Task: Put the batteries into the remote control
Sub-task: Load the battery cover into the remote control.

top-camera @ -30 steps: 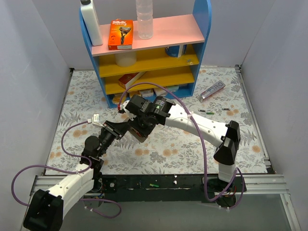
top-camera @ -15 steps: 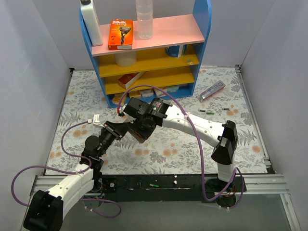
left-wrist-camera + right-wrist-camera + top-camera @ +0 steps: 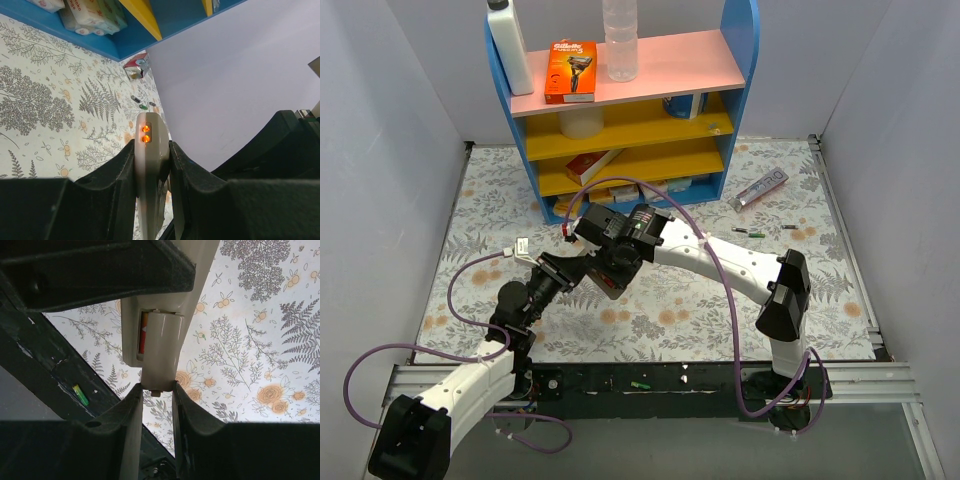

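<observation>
Remote control [image 3: 151,167], slim, off-white, edge-on

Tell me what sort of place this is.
Probably a robot test cell staged like a home: plain walls box in a floral-covered table, with a blue shelf of household goods behind.

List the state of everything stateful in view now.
remote control: raised, clamped in left gripper, back partly open
battery cover: half on, end pinched by right gripper
installed battery: inside remote, red side showing
loose batteries: lying on table
green battery: lying on black base rail
left gripper: shut on remote control
right gripper: shut on battery cover
</observation>
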